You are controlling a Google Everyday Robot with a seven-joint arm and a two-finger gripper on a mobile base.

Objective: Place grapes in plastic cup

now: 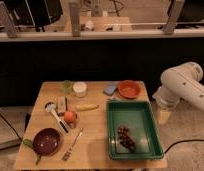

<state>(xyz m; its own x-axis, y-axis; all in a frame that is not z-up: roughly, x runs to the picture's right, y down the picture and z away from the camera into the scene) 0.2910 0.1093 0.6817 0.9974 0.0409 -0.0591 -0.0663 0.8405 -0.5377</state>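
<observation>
The grapes (126,138), a small dark purple bunch, lie in the near part of a green tray (140,116) on the right side of the wooden table (97,135). A pale green translucent plastic cup (67,86) stands upright at the table's far left, next to a white cup (80,89). My gripper is in view at the end of the white arm (184,89), just right of the tray and well above the table, away from the grapes.
An orange bowl (129,89) and a blue sponge (110,89) sit behind the tray. A banana (87,107), an orange fruit (70,116), a white-handled brush (56,116), a fork (72,145) and a maroon bowl (47,141) lie on the left half. A dark counter stands behind.
</observation>
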